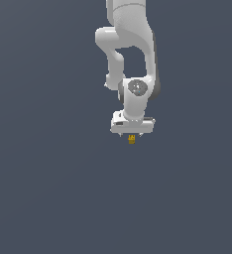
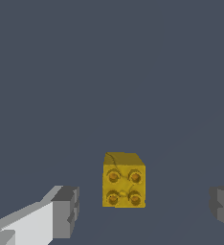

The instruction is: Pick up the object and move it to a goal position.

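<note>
The object is a tiny mustard-yellow block point(image 1: 131, 139) with studs on its top face, clear in the wrist view point(image 2: 123, 180). In the exterior view it shows just under the white gripper point(image 1: 132, 134), whose fingers are mostly hidden behind the hand. In the wrist view the gripper point(image 2: 145, 210) is open: one grey fingertip point(image 2: 66, 210) and the other fingertip point(image 2: 222, 208) stand wide apart on either side of the block, touching nothing. The block sits between them, nearer the first finger, on the dark floor.
The white arm point(image 1: 130, 54) reaches down from the top of the exterior view. Plain dark grey-blue floor point(image 1: 48, 188) fills the surroundings. No other objects or marker show.
</note>
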You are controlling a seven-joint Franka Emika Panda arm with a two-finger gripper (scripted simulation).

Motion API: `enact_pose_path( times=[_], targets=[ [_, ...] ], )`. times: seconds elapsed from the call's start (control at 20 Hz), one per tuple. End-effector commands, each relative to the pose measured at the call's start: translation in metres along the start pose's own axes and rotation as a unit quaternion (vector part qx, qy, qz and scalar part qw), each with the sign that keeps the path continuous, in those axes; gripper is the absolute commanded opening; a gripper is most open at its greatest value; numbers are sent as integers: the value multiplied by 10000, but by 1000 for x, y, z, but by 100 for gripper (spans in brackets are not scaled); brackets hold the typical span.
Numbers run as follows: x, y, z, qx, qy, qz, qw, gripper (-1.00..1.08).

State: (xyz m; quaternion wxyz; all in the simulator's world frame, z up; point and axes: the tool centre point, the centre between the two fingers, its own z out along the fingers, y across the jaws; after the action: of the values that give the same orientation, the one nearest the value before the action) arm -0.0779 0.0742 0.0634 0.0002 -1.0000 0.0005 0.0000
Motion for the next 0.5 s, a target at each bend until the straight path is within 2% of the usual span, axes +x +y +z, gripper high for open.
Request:
enact_pose_path(
  times=[0.0, 0.45],
  targets=[
    [-1, 0, 10, -1, -5, 0, 10000, 100],
    [-1, 0, 41, -2, -2, 0, 10000, 100]
  ],
)
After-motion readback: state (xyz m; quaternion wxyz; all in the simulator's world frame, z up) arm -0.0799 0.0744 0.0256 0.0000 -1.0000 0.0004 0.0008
